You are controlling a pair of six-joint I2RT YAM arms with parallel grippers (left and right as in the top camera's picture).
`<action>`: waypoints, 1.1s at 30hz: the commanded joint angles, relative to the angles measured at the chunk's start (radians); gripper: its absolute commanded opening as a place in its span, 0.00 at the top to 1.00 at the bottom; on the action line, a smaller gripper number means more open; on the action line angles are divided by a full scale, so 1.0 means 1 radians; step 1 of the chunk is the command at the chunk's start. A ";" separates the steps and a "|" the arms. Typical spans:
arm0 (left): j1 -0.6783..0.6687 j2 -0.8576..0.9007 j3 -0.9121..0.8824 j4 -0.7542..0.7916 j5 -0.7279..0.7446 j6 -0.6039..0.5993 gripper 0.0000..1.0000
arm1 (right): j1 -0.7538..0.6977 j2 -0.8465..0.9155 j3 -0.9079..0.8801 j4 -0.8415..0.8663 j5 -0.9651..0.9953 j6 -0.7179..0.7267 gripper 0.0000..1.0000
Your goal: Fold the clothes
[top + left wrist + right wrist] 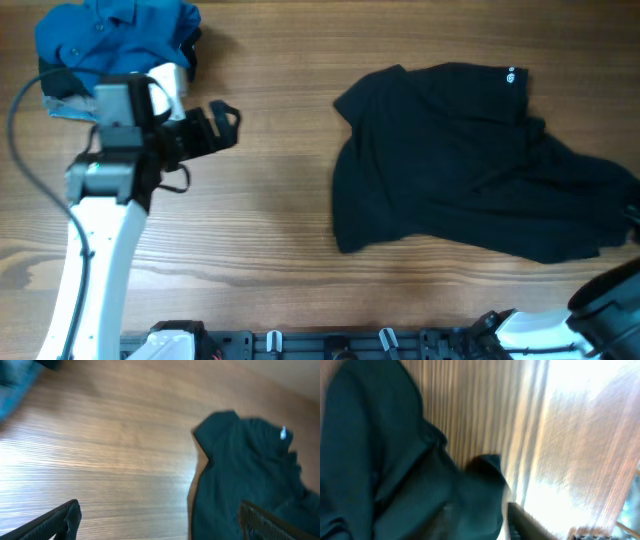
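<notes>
The black T-shirt (470, 160) lies crumpled on the right half of the wooden table (280, 220), its small white label (511, 73) at the far edge; the left pincer (230, 125) hovers well apart from it on the left, bare wood between them, fingers spread wide and holding nothing; in the left wrist view both fingertips (70, 512) frame the wood, with the shirt's left edge ahead; a bright blue shirt (120, 35) sits bunched in the far left corner, behind that arm; the right pincer (535, 525) shows only a dark blurred part just beside the shirt's fold; whether it is spread or closed, I cannot tell.
</notes>
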 commanded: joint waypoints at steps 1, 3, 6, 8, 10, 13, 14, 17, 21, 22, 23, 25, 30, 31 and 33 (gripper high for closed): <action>-0.108 0.103 0.019 0.026 0.012 -0.008 0.00 | -0.041 -0.024 0.014 -0.026 -0.016 -0.030 0.46; -0.159 0.161 0.019 0.045 0.012 -0.008 0.00 | -0.044 -0.024 0.014 -0.034 -0.061 -0.039 0.46; -0.241 0.247 0.019 0.090 0.013 -0.003 0.00 | -0.037 -0.026 0.014 0.009 -0.274 -0.198 0.46; -0.296 0.304 0.019 0.134 0.012 0.025 0.00 | -0.027 -0.028 0.014 0.033 -0.431 -0.299 0.47; -0.342 0.345 0.019 0.174 0.012 0.055 0.00 | -0.013 -0.032 0.014 0.050 -0.595 -0.386 0.47; -0.421 0.426 0.019 0.258 0.002 0.076 0.05 | 0.018 -0.039 0.014 0.048 -0.736 -0.456 0.47; -0.440 0.452 0.019 0.281 -0.007 0.076 0.06 | 0.030 -0.041 0.014 0.045 -0.751 -0.467 0.47; -0.481 0.529 0.019 0.332 -0.056 0.076 0.10 | 0.068 -0.043 0.014 0.027 -0.757 -0.475 0.47; -0.509 0.616 0.019 0.385 -0.055 0.075 0.11 | 0.113 -0.043 0.014 0.020 -0.757 -0.478 0.47; -0.516 0.636 0.019 0.400 -0.055 0.075 0.11 | 0.125 -0.043 0.014 0.018 -0.757 -0.483 0.47; -0.522 0.648 0.019 0.411 -0.055 0.076 0.11 | 0.135 -0.043 0.014 0.017 -0.757 -0.486 0.47; -0.531 0.667 0.019 0.433 -0.055 0.076 0.13 | 0.152 -0.043 0.014 0.017 -0.756 -0.487 0.47; -0.551 0.699 0.019 0.464 -0.056 0.075 0.29 | 0.176 -0.043 0.014 0.013 -0.753 -0.497 0.47; -0.554 0.704 0.019 0.468 -0.056 0.075 0.34 | 0.175 -0.043 0.014 0.011 -0.753 -0.496 0.47; -0.557 0.710 0.019 0.473 -0.056 0.075 0.44 | 0.175 -0.043 0.014 0.005 -0.753 -0.496 0.47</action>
